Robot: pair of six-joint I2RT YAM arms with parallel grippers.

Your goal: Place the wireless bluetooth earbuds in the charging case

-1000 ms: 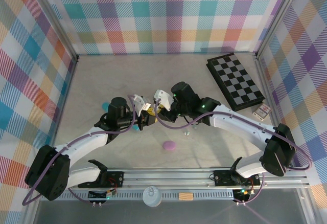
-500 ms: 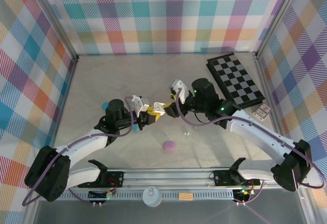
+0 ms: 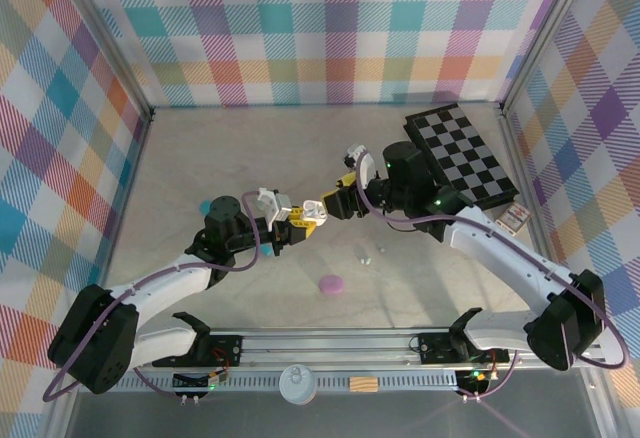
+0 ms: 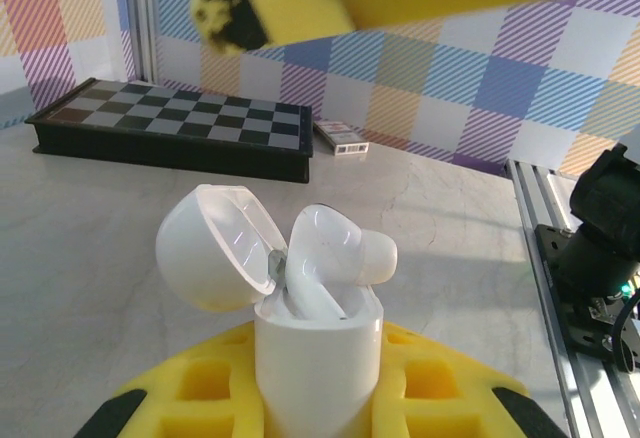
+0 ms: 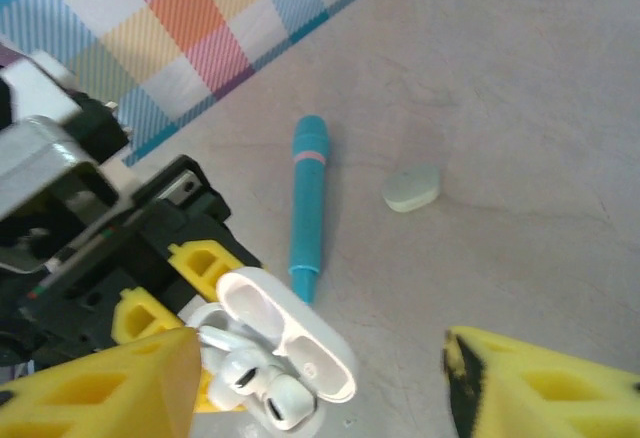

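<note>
My left gripper (image 3: 296,220) is shut on a white charging case (image 4: 318,358), held upright between its yellow pads with the lid (image 4: 213,248) flipped open. A white earbud (image 4: 335,261) stands tilted in the case, its head well above the rim. In the right wrist view the open case (image 5: 290,343) holds two white earbuds (image 5: 258,383) side by side. My right gripper (image 3: 335,204) hovers just right of the case, open and holding nothing, with its yellow fingers (image 5: 105,388) higher than the case. A tiny pale bud (image 3: 365,255) lies on the table.
A purple case (image 3: 331,284) lies near the front. A teal cylinder (image 5: 308,203) and a pale mint case (image 5: 411,188) lie left of the grippers. A chessboard (image 3: 462,153) and a small card box (image 3: 512,220) are at the right.
My right gripper opened and drew back to the right, away from the case, leaving an earbud in it. The left gripper kept hold of the case and shifted slightly.
</note>
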